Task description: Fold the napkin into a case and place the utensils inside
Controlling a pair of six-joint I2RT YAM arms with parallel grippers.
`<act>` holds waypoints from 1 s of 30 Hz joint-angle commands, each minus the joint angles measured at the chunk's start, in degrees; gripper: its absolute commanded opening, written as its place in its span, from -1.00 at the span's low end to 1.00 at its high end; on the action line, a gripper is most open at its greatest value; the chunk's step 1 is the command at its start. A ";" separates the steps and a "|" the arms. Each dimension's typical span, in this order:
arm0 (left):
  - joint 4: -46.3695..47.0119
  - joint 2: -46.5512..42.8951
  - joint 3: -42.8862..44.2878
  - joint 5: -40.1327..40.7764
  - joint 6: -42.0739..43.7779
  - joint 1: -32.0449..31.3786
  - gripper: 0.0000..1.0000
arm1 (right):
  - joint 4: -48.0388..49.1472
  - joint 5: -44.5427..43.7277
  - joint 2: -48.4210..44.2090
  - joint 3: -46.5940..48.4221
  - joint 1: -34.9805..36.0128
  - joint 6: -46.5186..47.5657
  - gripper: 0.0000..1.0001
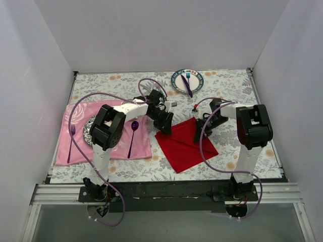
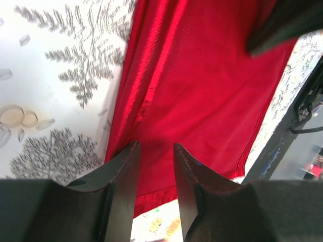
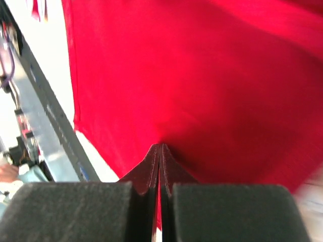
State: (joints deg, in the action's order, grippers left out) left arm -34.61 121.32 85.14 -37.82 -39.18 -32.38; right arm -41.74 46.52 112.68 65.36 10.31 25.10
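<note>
Finding the napkin [image 1: 184, 146] spread as a red diamond on the fern-printed tablecloth [image 1: 227, 93], near the table's front edge and between the two arms. Seeing from above the left gripper [image 1: 166, 127] coming down at the cloth's upper left edge and the right gripper [image 1: 204, 125] at its upper right corner. Not making out either pair of jaws from that height.

Getting those only from the wrist views. Looking down the left wrist: dark fingers [image 2: 126, 171] standing a narrow way apart over a raised crease by the napkin's edge, red cloth showing in the gap. Not telling from that view whether any of it is caught. Looking down the right wrist: fingers [image 3: 151, 169] pressing tight together, a sliver of red pinched between them and the fabric puckering at their tips.

Noting further out, in the overhead view alone, a pink placemat [image 1: 75, 148] lying left of the napkin and carrying a purple spoon [image 1: 132, 133]. Noting also a patterned plate [image 1: 176, 82] sitting at the far edge.
</note>
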 commanded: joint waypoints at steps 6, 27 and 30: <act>-1.70 -3.18 1.36 -2.69 4.55 -0.05 -0.17 | -3.08 2.51 -5.89 -6.04 5.51 2.41 -0.97; -4.85 -10.14 0.81 11.54 3.14 4.08 0.06 | 14.76 -3.53 -30.95 -10.52 13.76 5.09 -0.54; -6.08 -8.64 1.08 10.06 2.44 4.78 0.06 | 11.15 -4.60 -31.64 -11.31 17.28 9.87 -0.49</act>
State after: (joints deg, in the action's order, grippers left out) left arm -38.54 112.27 84.29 -27.62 -36.86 -28.25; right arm -30.68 45.69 82.21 55.31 23.92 26.39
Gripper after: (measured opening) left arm 0.531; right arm 0.236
